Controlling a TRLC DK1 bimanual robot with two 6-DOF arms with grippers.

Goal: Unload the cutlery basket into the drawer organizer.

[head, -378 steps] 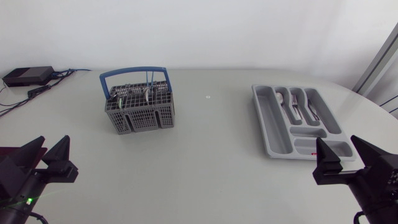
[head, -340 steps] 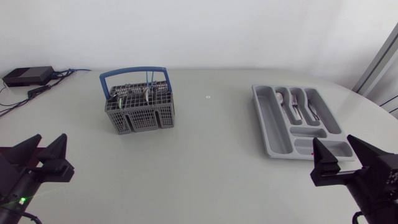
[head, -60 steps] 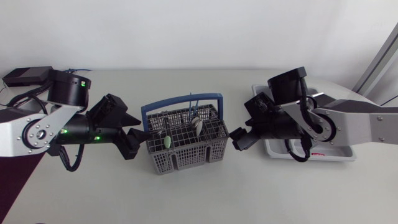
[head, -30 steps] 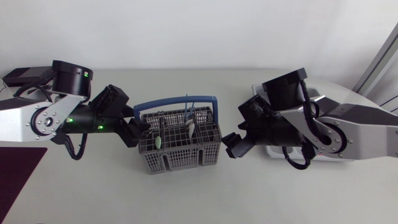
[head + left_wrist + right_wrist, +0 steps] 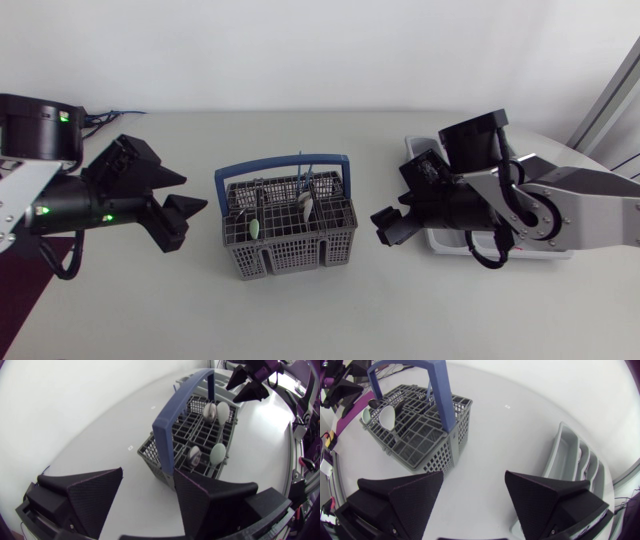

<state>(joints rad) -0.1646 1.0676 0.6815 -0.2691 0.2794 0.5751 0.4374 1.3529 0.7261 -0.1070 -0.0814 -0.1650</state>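
Note:
The grey cutlery basket (image 5: 288,232) with a blue handle (image 5: 283,165) stands mid-table and holds several spoons (image 5: 255,227) upright. My left gripper (image 5: 186,197) is open, a short way left of the basket and apart from it. In the left wrist view the basket (image 5: 195,442) lies just ahead of the open left gripper (image 5: 147,495). My right gripper (image 5: 396,206) is open to the right of the basket, which shows ahead of it (image 5: 472,497) as a grey grid (image 5: 415,427). The grey drawer organizer (image 5: 570,455) lies beside the right gripper, mostly hidden by the arm in the head view.
A black box with cables (image 5: 95,118) sits at the far left corner of the table. A dark purple mat (image 5: 15,290) lies at the left edge under my left arm. The organizer's front edge (image 5: 535,253) shows below the right arm.
Since the earliest frames the basket has come from a little further left and back to mid-table. In the last second my left gripper has drawn back left off the basket, and the right one edged right.

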